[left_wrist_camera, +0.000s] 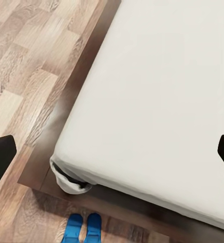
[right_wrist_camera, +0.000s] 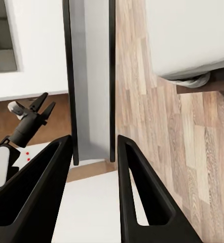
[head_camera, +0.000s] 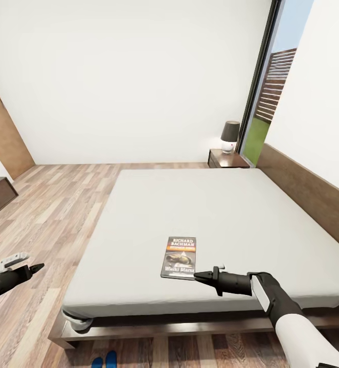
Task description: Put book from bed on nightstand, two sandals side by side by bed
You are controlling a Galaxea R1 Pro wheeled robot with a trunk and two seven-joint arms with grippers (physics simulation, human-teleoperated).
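The book [head_camera: 179, 258] is held in the air above the bed [head_camera: 138, 230] by the right gripper, so carrying it to the nightstand [head_camera: 227, 159] at the far corner is not yet done. The sandals [left_wrist_camera: 84, 228] sit side by side on the floor just off the bed's foot corner, so that part looks settled. The right gripper [head_camera: 199, 276] points at the book's near corner, its jaws closed on the book's edge and holding it. The left gripper [head_camera: 36, 267] hangs over the floor well apart from the book, jaws open and empty.
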